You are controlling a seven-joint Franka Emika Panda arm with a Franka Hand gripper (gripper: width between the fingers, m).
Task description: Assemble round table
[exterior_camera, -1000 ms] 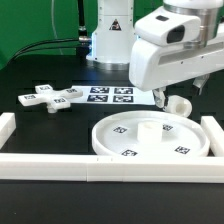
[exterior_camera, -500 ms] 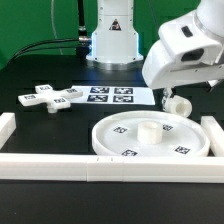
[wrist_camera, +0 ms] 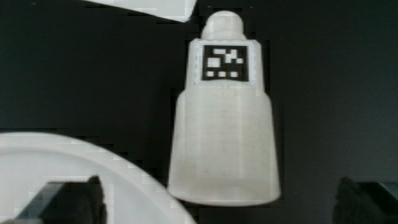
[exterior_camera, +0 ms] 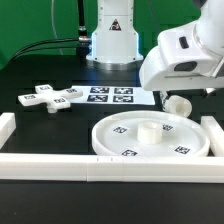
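The short cylindrical leg (exterior_camera: pixel 181 103) lies on the black table just behind the large round rimmed disc (exterior_camera: pixel 150 138). In the wrist view the leg (wrist_camera: pixel 228 130) is white with a tapered tip and a square tag. Its blunt end lies between my two dark fingertips (wrist_camera: pixel 64 200). My gripper (wrist_camera: pixel 214 208) is open and empty, hovering over the leg; its white body also shows in the exterior view (exterior_camera: pixel 162 96). The disc's rim (wrist_camera: pixel 89 168) curves next to one finger. The cross-shaped knobbed base (exterior_camera: pixel 50 98) lies at the exterior view's left.
The marker board (exterior_camera: pixel 110 96) lies flat behind the disc. White border rails run along the front (exterior_camera: pixel 100 166), the exterior view's left (exterior_camera: pixel 6 126) and its right (exterior_camera: pixel 212 130). The robot's base (exterior_camera: pixel 112 35) stands at the back.
My gripper has swung toward the exterior view's right and tilted, then settled slightly lower over the leg. The parts on the table have not moved.
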